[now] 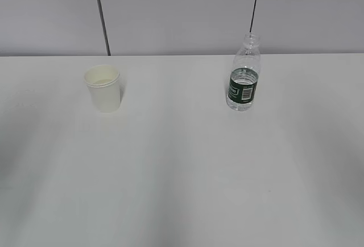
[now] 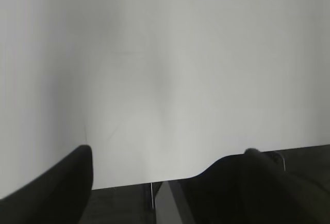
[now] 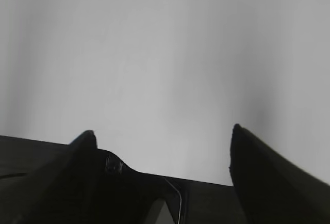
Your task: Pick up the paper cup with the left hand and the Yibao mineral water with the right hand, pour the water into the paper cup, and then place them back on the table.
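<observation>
The white paper cup [image 1: 103, 88] stands upright on the white table [image 1: 182, 173] at the back left. The Yibao mineral water [image 1: 244, 76], a clear capless bottle with a dark green label, stands upright at the back right. Neither arm shows in the exterior view. In the left wrist view my left gripper [image 2: 167, 154] is open and empty over the table's near edge, with only bare tabletop ahead. In the right wrist view my right gripper [image 3: 164, 133] is open and empty, also over the table's edge. Cup and bottle are out of both wrist views.
A grey panelled wall [image 1: 182, 13] with two dark seams runs behind the table. The table's front edge [image 2: 129, 184] and dark floor below it show in both wrist views.
</observation>
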Available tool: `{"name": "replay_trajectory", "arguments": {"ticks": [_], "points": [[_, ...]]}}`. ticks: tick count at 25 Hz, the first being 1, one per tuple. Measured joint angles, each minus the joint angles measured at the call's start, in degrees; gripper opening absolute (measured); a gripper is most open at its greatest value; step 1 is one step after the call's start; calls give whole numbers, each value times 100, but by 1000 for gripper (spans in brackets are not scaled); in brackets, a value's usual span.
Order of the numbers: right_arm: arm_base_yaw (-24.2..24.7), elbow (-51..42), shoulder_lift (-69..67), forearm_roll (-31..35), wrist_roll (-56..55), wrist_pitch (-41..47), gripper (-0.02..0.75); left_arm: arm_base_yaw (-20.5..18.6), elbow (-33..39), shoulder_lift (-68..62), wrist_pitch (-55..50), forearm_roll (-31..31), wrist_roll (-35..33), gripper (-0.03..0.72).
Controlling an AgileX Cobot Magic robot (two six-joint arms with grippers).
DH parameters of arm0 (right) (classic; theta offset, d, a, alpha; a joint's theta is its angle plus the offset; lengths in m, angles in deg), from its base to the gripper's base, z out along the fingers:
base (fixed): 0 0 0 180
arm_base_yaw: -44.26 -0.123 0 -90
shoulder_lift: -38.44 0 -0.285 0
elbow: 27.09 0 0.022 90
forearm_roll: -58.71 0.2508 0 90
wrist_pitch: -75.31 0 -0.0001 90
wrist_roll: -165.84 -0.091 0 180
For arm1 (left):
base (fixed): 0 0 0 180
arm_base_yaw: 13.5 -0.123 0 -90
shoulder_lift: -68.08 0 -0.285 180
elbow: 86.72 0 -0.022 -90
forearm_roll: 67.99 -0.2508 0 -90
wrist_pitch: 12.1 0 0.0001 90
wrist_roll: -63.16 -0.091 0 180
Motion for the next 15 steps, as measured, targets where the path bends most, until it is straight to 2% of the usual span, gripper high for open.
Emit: {"name": "replay_trajectory", "arguments": {"ticks": [12, 15], "points": [[0, -689, 1565, -100, -33, 62, 585, 0, 26, 1829, -100, 371, 0, 531], [0, -921, 1834, -152, -33, 71, 585, 0, 252, 2356, -112, 427, 0, 531]]}}
